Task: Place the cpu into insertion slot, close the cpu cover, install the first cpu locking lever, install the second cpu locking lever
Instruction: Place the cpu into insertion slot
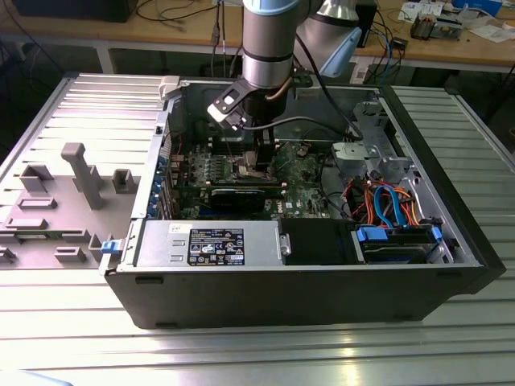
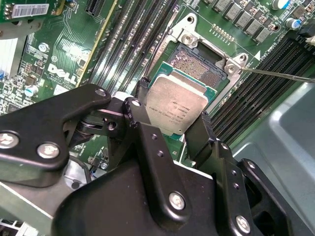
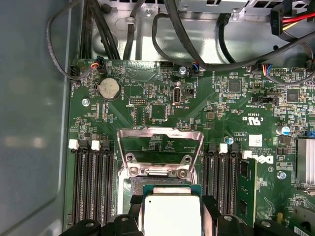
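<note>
My gripper (image 2: 173, 103) is shut on the cpu (image 2: 176, 104), a small square chip with a silver-grey top, held by two opposite edges between black fingers (image 3: 209, 211). The chip (image 3: 171, 212) hangs just over the near part of the insertion slot (image 2: 203, 65), whose contact field lies bare. The cpu cover (image 3: 160, 131), a silver frame with a window, stands swung open past the socket's far edge. A thin wire locking lever (image 2: 275, 74) sticks out beside the socket, unlatched. In the exterior view the gripper (image 1: 256, 153) reaches down into the open computer case (image 1: 322, 297).
Long black memory slots (image 3: 91, 187) flank the socket on both sides. Black cables (image 3: 197, 44) run along the case wall beyond the board. A grey power-supply box (image 1: 209, 241), a black card (image 1: 241, 195) and a blue drive bay (image 1: 394, 241) crowd the case. Grey fixtures (image 1: 80, 177) stand at the exterior view's left.
</note>
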Motion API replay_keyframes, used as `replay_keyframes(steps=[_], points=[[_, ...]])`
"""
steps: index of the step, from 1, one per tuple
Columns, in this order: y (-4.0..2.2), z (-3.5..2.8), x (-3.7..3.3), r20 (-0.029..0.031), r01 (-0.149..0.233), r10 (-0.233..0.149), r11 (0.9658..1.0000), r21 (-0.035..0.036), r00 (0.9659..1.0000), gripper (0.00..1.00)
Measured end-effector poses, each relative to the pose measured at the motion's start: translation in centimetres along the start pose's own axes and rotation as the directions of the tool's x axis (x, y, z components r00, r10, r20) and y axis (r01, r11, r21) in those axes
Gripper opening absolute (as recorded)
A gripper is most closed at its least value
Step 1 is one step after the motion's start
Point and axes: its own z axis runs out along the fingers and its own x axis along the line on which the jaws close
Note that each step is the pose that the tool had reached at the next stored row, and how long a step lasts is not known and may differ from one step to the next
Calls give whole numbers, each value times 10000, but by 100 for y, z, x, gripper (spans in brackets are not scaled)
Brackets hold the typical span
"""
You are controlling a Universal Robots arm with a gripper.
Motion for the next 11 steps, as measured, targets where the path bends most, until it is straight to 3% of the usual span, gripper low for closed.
replay_keyframes(steps=[11], points=[[0,30,1,0,0,0,10000,0,10000,55]])
